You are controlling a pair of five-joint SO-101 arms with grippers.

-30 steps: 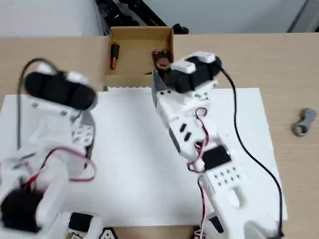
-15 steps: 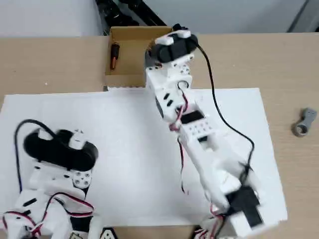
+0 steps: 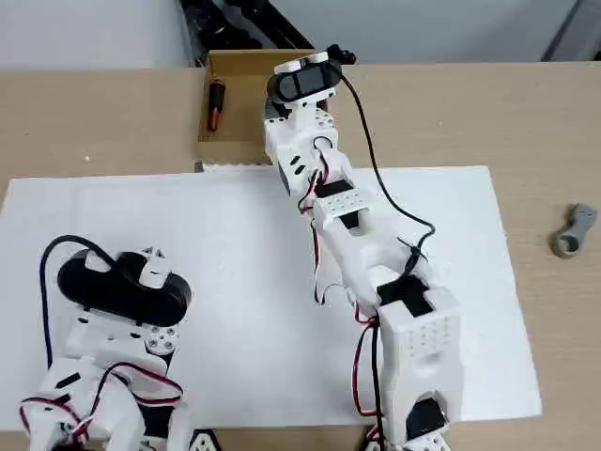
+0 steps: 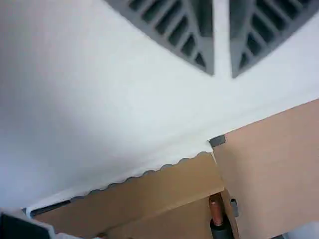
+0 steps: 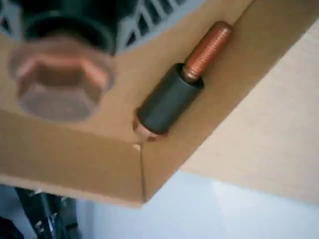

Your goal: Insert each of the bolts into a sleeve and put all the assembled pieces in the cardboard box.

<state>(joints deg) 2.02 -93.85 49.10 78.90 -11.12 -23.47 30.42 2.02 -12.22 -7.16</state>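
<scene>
at the far edge of the pale wooden desk [image 3: 113, 113] sits the cardboard box [image 3: 246, 113], a shallow open tray of brown corrugated board with a wavy cut rim. on its floor, just beside one side wall, lies the loose piece [image 5: 172, 94]: a copper-coloured bolt, threaded shank pushed through a smooth dark cylindrical sleeve. it lies flat, long axis along that wall, thread end pointing back toward the white sheet [image 3: 244, 282], head toward the far wall. the right arm [image 3: 376, 244] stretches across the sheet to the box, and the right fingers [image 5: 149, 17], grey and ribbed, are closed around the held piece [image 5: 62, 84], blurred, its hexagonal copper head facing the wrist camera with the dark sleeve behind it. it hangs over the box floor, near the loose piece but apart from it. the left arm [image 3: 122, 291] is folded at the sheet's near corner; the left fingers [image 4: 194, 30], also ribbed and grey, are drawn together with only a thin slit between them, gripping nothing, well apart from the box. a small grey part [image 3: 573, 230] lies on bare wood beyond the sheet's right edge.
</scene>
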